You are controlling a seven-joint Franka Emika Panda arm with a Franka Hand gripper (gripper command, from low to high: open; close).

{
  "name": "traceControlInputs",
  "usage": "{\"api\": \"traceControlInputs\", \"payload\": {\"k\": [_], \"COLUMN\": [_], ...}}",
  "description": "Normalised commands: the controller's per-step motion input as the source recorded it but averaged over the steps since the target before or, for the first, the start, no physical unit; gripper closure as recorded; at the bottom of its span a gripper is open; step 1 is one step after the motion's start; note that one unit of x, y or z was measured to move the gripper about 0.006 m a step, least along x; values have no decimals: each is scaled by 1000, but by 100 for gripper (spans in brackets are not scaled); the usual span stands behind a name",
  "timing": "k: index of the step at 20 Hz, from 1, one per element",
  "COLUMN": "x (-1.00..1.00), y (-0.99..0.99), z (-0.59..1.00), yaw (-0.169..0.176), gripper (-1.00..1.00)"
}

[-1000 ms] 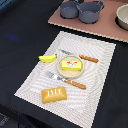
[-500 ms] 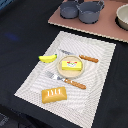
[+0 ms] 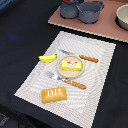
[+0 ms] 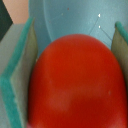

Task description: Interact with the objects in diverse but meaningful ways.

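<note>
1. Red filled the wrist view: the tomato sat right between the jaws, w/ a teal-edged pad on each flank.
2. Jaws looked spread either side of it; the one pad seemed to touch the tomato's side, the other sat just beside it. Couldn't tell if they were actually squeezing.
3. Behind the tomato was a pale blue curved surface, prob. the inside of a bowl, so the tomato seemed to be in or over it.
4. Key relation: tomato dead centre between the pads, no offset, round, so no long axis to line up. Judged that any coming lift or release needed no sideways fix.
5. Exterior view showed no arm and only part of the tomato, at the top edge. On the striped mat on the dark worktop: banana near the plate, butter block on the plate, bread loaf nearer the mat's edge.
6. Fork and knife flanked the plate; grey pots stood side by side at the back.
</note>
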Motion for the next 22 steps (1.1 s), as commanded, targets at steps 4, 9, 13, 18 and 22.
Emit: {"api": "traceControlInputs", "payload": {"k": [4,9,13,18,22], "x": [-19,-33,-6,24,64], "y": [131,130,102,-371,-717], "z": [-116,-95,19,671,753], "yaw": [0,0,-2,-109,-122], "gripper": [-100,-100,-100,-100,-100]}}
